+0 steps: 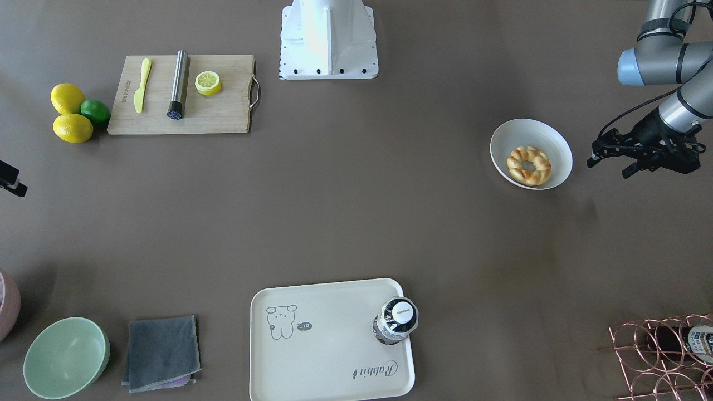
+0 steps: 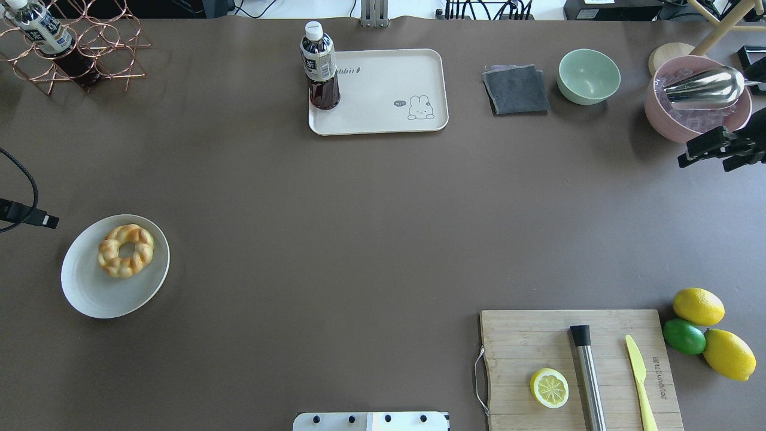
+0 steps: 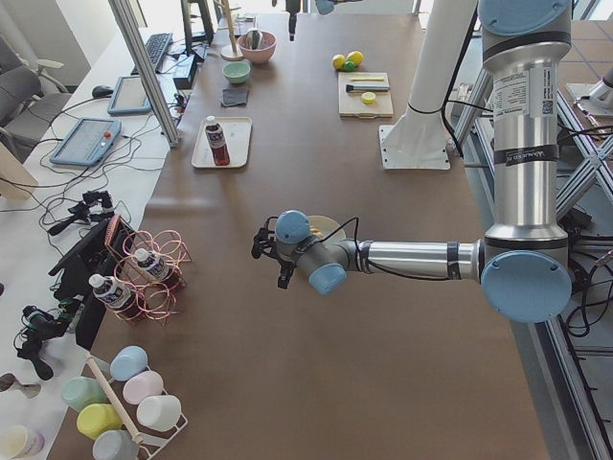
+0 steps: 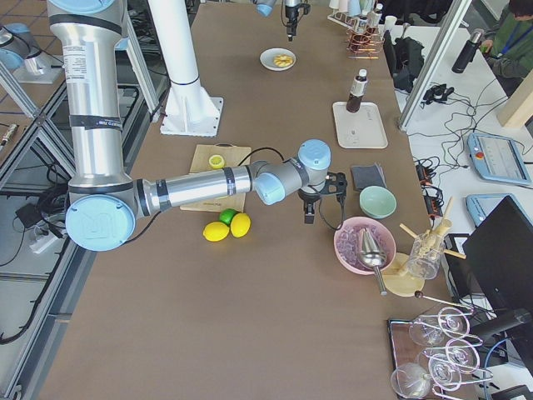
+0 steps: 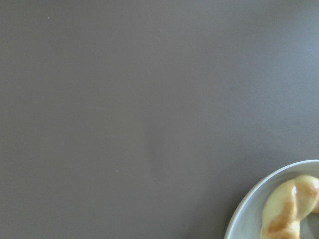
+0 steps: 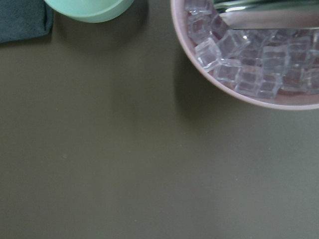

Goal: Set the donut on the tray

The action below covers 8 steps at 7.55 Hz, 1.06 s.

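Nearest the front camera lies the tray (image 1: 328,356), a bottle (image 1: 396,320) standing at its right end. The donut (image 1: 528,165) rests in a white bowl (image 1: 501,139) farther back and to the right. The left claw (image 1: 608,167) is just beside that bowl, fingers apart and empty. The right claw (image 2: 705,163) also hangs with its fingers apart. The donut looks light and soft, so a gentle pinch across one side of the ring should suit.

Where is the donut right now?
In the overhead view, the donut lies in the white bowl on the table's left side, near the left gripper and far from the tray.
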Each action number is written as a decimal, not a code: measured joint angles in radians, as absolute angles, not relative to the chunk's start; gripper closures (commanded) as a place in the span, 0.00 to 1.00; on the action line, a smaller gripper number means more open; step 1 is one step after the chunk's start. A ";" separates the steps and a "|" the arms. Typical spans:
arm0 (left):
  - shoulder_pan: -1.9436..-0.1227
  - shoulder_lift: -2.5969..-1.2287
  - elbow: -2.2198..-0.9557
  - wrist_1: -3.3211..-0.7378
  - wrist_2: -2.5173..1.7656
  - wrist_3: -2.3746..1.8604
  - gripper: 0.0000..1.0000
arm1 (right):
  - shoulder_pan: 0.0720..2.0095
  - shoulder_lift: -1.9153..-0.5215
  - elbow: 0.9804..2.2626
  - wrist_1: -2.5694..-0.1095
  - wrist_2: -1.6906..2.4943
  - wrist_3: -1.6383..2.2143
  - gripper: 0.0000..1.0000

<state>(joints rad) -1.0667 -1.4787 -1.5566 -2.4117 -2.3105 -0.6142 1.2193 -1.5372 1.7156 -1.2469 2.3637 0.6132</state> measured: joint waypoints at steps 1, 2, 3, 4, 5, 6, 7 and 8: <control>-1.059 -1.477 -1.535 -2.443 -2.311 -0.627 0.19 | 1.176 -1.530 1.720 -1.197 2.360 0.695 0.00; -1.046 -1.475 -1.528 -2.468 -2.311 -0.653 0.25 | 1.148 -1.522 1.730 -1.176 2.357 0.746 0.00; -1.021 -1.473 -1.523 -2.503 -2.312 -0.686 0.31 | 1.131 -1.516 1.740 -1.167 2.354 0.777 0.00; -0.987 -1.472 -1.518 -2.547 -2.312 -0.728 0.41 | 1.123 -1.512 1.745 -1.164 2.353 0.791 0.00; -0.954 -1.472 -1.496 -2.604 -2.312 -0.766 0.51 | 1.118 -1.510 1.748 -1.163 2.353 0.797 0.00; -0.940 -1.473 -1.464 -2.654 -2.312 -0.781 0.64 | 1.116 -1.510 1.748 -1.163 2.353 0.798 0.00; -0.934 -1.473 -1.443 -2.685 -2.312 -0.788 0.83 | 1.116 -1.509 1.749 -1.163 2.353 0.799 0.00; -0.932 -1.474 -1.438 -2.701 -2.315 -0.792 0.89 | 1.115 -1.509 1.749 -1.163 2.353 0.799 0.00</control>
